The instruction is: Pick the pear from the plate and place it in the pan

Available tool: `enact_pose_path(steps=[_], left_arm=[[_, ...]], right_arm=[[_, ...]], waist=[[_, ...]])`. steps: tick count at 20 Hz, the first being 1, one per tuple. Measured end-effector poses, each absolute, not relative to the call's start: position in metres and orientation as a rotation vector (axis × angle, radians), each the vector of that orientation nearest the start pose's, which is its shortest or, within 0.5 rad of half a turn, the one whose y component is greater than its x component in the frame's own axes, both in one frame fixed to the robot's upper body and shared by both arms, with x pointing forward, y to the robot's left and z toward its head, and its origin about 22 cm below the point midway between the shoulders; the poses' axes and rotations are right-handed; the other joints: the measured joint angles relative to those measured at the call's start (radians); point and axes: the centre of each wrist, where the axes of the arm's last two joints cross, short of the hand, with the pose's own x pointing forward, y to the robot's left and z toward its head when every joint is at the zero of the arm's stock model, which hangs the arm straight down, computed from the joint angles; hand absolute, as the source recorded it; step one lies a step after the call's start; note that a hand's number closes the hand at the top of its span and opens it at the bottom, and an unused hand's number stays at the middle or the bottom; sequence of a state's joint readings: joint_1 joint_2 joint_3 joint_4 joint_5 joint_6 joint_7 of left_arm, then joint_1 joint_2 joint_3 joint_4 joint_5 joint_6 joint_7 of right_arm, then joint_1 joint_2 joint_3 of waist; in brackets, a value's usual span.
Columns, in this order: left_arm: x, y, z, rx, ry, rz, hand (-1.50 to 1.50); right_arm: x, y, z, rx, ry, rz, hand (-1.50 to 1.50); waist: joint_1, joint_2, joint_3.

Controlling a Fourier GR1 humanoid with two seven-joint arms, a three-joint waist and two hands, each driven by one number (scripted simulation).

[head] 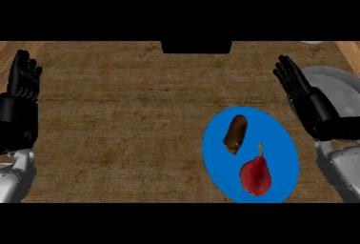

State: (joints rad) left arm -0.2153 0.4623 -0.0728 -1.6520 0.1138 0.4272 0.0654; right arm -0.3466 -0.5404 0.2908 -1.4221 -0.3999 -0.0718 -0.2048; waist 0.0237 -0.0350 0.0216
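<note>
Right hand: black right hand (304,93), fingers straight, holding nothing, beside blue oval plate (281,138).
Pear: red pear (255,175) on plate, below-left of hand, apart.

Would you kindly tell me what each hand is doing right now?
Left hand: open, holding nothing.
Right hand: open, holding nothing.

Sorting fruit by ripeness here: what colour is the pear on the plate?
Dark red, with a thin yellowish stem; the pear shows best in the head view.
</note>
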Motion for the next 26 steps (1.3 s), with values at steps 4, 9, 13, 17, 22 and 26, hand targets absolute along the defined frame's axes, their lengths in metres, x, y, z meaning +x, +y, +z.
enact_pose_path(steps=[4, 9, 13, 17, 22, 26], left_arm=[[0.276, 0.284, 0.100, 0.396, -1.759, 0.020, 0.00], [0.268, 0.281, 0.073, 0.259, -1.602, 0.067, 0.00], [0.262, 0.285, 0.061, 0.216, -1.534, 0.092, 0.00], [0.259, 0.290, 0.058, 0.180, -1.515, 0.097, 0.00], [0.260, 0.287, 0.055, 0.147, -1.516, 0.079, 0.00], [0.269, 0.282, 0.058, 0.123, -1.514, 0.060, 0.00]], right_arm=[[0.305, -0.282, 0.099, 0.094, -1.895, 0.272, 1.50], [0.288, -0.311, 0.104, -0.137, -1.859, 0.209, 1.50], [0.245, -0.330, 0.090, -0.353, -1.836, 0.281, -1.50], [0.198, -0.347, 0.087, -0.505, -1.768, 0.369, -1.50], [0.164, -0.351, 0.111, -0.606, -1.734, 0.538, -1.50], [0.166, -0.341, 0.144, -0.638, -1.673, 0.659, -1.50]], waist=[[-0.022, 0.018, -0.014], [-0.066, 0.022, -0.023], [-0.094, 0.019, -0.024], [-0.094, 0.021, -0.024], [-0.071, 0.026, -0.023], [-0.048, 0.031, -0.024]])
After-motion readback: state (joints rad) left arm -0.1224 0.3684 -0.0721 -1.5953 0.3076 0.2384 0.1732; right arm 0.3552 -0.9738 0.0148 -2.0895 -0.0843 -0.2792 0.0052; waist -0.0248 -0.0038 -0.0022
